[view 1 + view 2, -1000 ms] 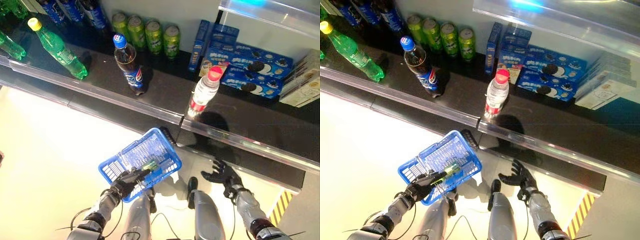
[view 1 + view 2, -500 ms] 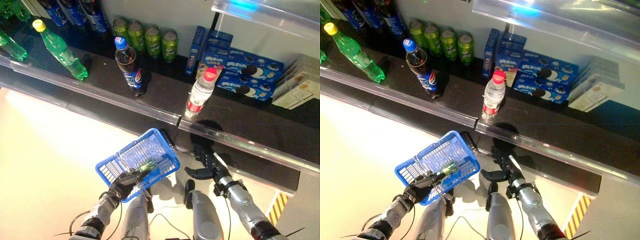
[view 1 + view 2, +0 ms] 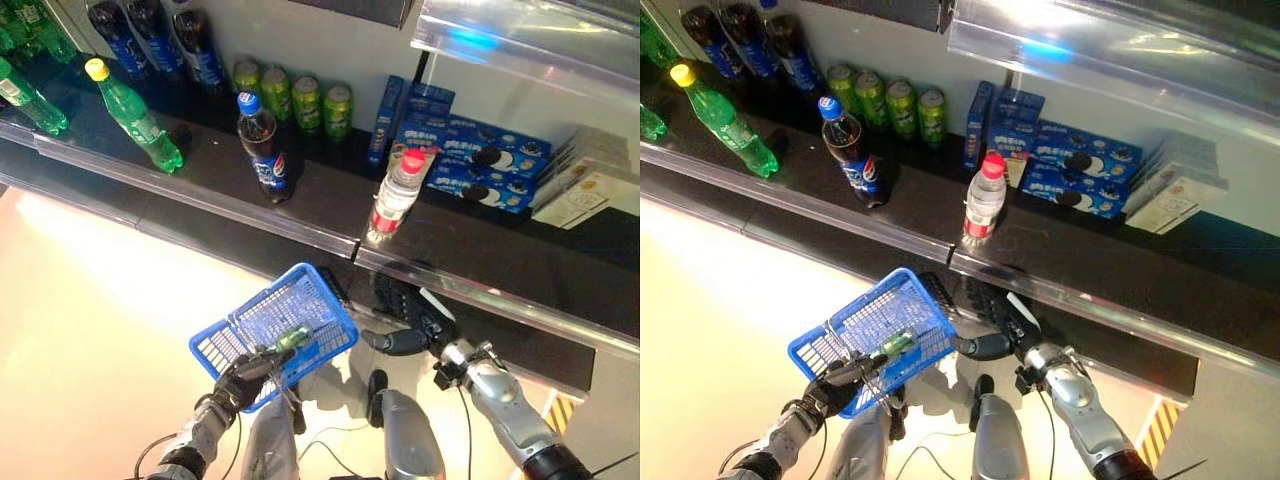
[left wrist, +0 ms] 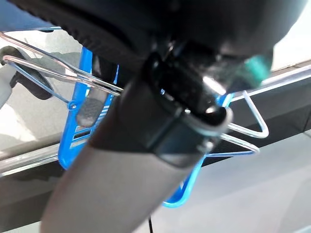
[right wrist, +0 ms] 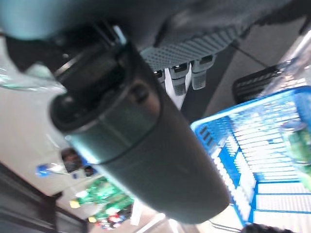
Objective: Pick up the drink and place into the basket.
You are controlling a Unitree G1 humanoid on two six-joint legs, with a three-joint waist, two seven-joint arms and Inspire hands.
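Both eye views and the right wrist view show the basket (image 5: 272, 145) interior.

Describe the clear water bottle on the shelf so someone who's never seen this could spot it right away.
Look along the dark shelf, just behind its clear front rail. Right of the cola bottle and in front of the blue cookie boxes stands the water bottle. It alone is clear, with a red cap and red label.

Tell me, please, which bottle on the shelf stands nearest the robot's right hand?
The clear water bottle with the red cap, at the shelf's front edge above the right hand; the cola and green bottles stand further left.
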